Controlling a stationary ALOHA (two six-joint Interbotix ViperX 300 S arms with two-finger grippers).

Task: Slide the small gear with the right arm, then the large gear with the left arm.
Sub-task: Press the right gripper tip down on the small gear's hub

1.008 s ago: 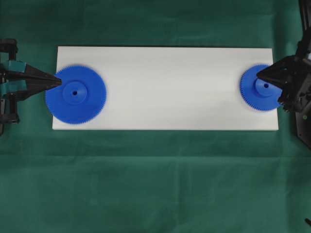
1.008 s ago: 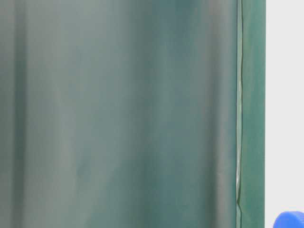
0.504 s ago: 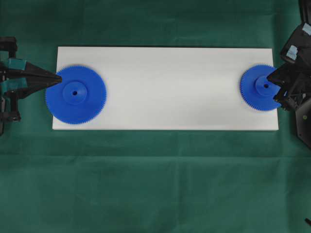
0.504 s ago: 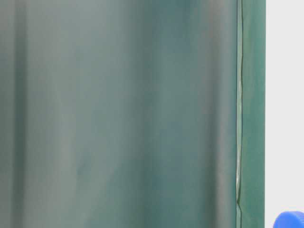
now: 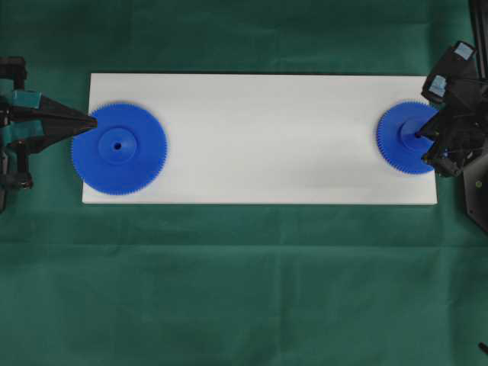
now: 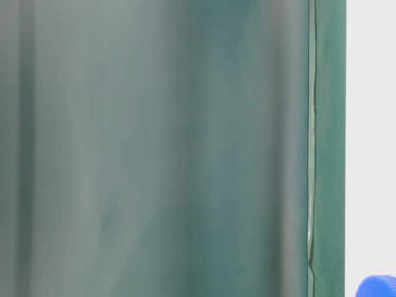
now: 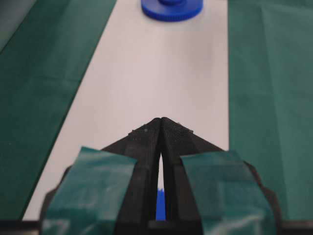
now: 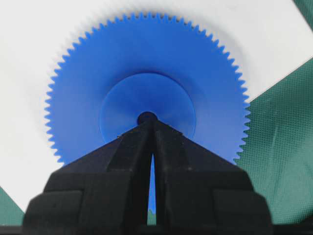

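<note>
Blue, stiff and light, we judge the small toothed plastic gear [image 5: 406,138] slides easily at the white board's [image 5: 259,137] right end; our right fingers [image 8: 151,128], pressed together empty, tip into its hub hole.

small gear [image 7: 172,10] cut off by the top edge, left wrist view

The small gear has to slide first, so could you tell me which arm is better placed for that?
The right arm. Its shut fingers point at the centre hole of the small gear, on its hub. The left gripper sits at the large gear, at the board's left end.
</note>
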